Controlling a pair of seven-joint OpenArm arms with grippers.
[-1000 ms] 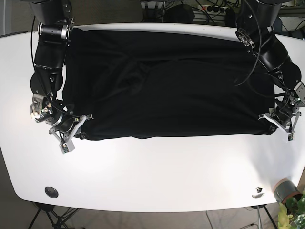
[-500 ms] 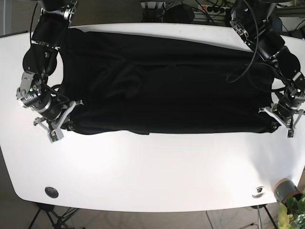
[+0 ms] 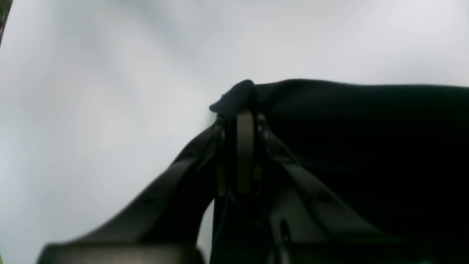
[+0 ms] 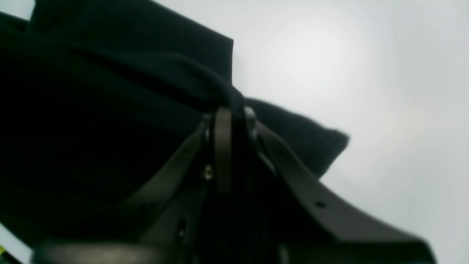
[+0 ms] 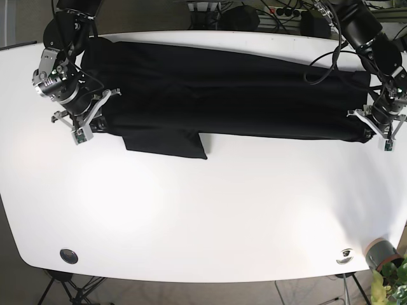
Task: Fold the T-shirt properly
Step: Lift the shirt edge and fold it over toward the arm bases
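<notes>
Black cotton T-shirt (image 5: 229,95) is lying stretched across the far half of the white tabletop (image 5: 210,210), long axis running side to side between the arms. Left gripper (image 5: 375,130) is pinching one near-edge corner of the cloth, right gripper (image 5: 89,121) pinching the opposite one, jaws pressed together on fabric in both wrist views. A flap is hanging nearer the right gripper. No readable writing or labels.

T-shirt (image 5: 222,95) front edge carried rearward (both pincers clamped), cloth band narrower
</notes>
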